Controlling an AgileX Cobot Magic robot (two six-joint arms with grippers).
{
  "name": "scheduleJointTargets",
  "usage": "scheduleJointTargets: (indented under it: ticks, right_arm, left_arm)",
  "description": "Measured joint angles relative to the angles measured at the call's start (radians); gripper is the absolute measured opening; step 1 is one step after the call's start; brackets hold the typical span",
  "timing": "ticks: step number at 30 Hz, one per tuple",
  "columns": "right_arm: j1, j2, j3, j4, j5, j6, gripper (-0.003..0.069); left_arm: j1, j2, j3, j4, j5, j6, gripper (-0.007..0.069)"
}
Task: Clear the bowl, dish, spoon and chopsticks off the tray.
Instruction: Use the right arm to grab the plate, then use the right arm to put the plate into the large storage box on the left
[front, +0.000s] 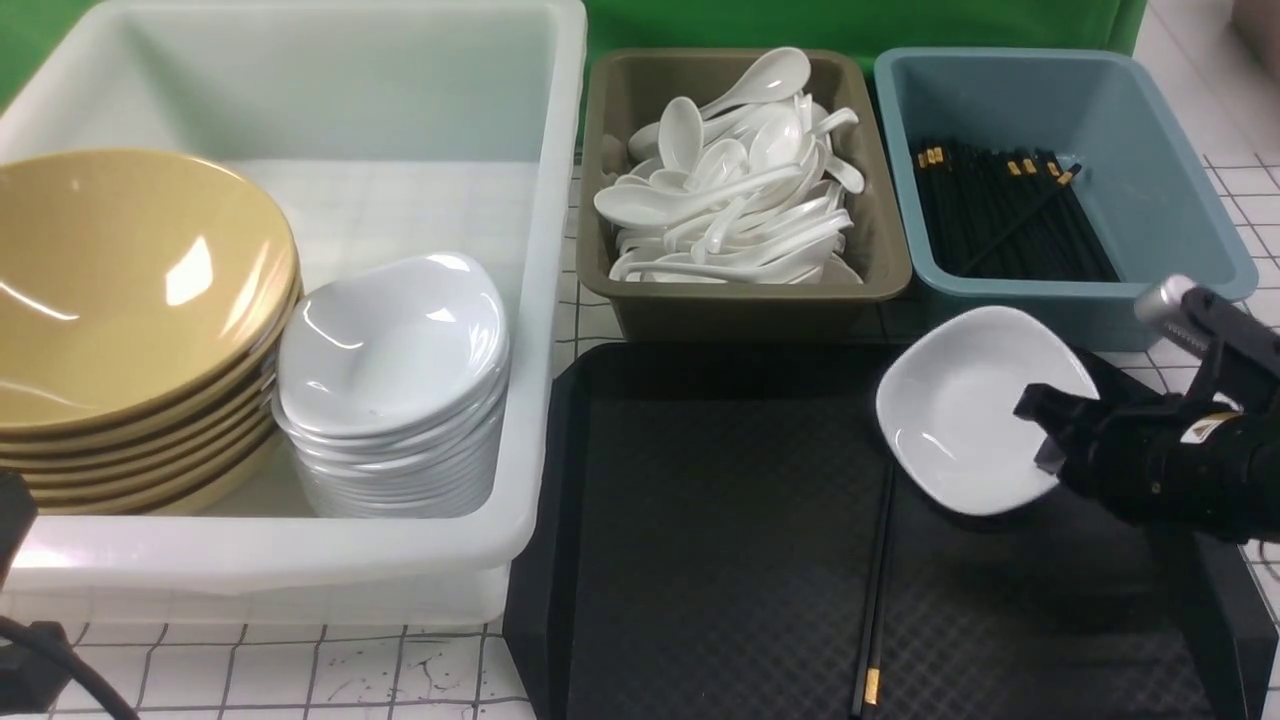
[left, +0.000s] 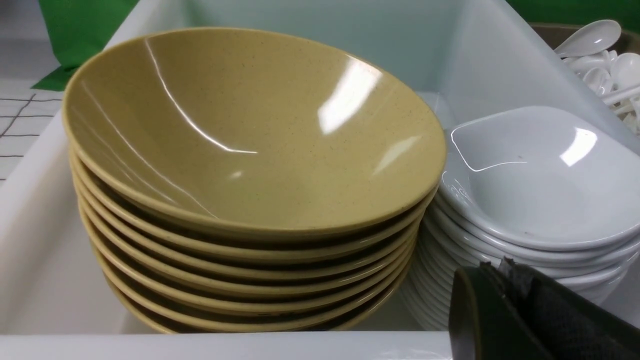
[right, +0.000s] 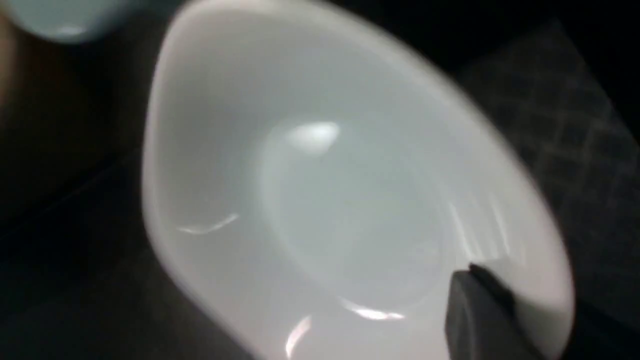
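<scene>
My right gripper (front: 1037, 428) is shut on the right rim of a white squarish dish (front: 965, 410) and holds it tilted above the far right of the black tray (front: 700, 520). In the right wrist view the dish (right: 320, 190) fills the frame, with one finger (right: 475, 310) over its rim. The black chopsticks (front: 876, 590) lie on the tray below the dish. The mustard-yellow bowl (front: 120, 280) tops a stack in the white tub. No spoon lies on the tray. My left gripper (left: 496, 261) is shut and empty at the tub's near wall.
The white tub (front: 540, 300) at the left also holds a stack of white dishes (front: 395, 390). A brown bin (front: 740, 300) of white spoons and a blue bin (front: 1160, 190) of black chopsticks stand behind the tray.
</scene>
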Motion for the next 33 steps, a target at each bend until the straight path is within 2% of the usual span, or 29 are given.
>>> scheduleJointTargets:
  ticks: [5,10,12,15,21,23,29,33]
  right_arm:
    - [0.0,-0.151,0.013,-0.005,0.114,-0.136,0.0074]
    - [0.005,-0.343,0.003,-0.008,0.163,-0.168,0.0074]
    - [0.036,-0.429,-0.029,-0.002,0.186,-0.168,0.0074]
    - [0.179,-0.471,-0.113,0.043,0.176,-0.167,0.0074]
    - [0.471,-0.251,-0.288,0.067,0.112,-0.158,0.0074]
    - [0.514,-0.157,-0.353,0.07,0.125,-0.163,0.0074]
    - [0.545,0.146,-0.655,0.073,0.278,-0.184,0.0076]
    - [0.547,0.246,-0.799,0.066,0.354,-0.197,0.0092]
  left_arm:
    - [0.0,0.0,0.0,0.0,0.0,-0.005,-0.0012]
    - [0.0,0.0,0.0,0.0,0.0,-0.005,-0.0012]
    - [0.0,0.0,0.0,0.0,0.0,-0.005,-0.0012]
    - [0.0,0.0,0.0,0.0,-0.003,-0.006,-0.0012]
    - [0.0,0.0,0.0,-0.013,-0.02,-0.006,-0.0012]
    - [0.0,0.0,0.0,-0.017,-0.02,-0.006,-0.0012]
    - [0.0,0.0,0.0,-0.019,-0.019,-0.006,-0.0012]
    - [0.0,0.0,0.0,-0.019,-0.015,-0.006,-0.0012]
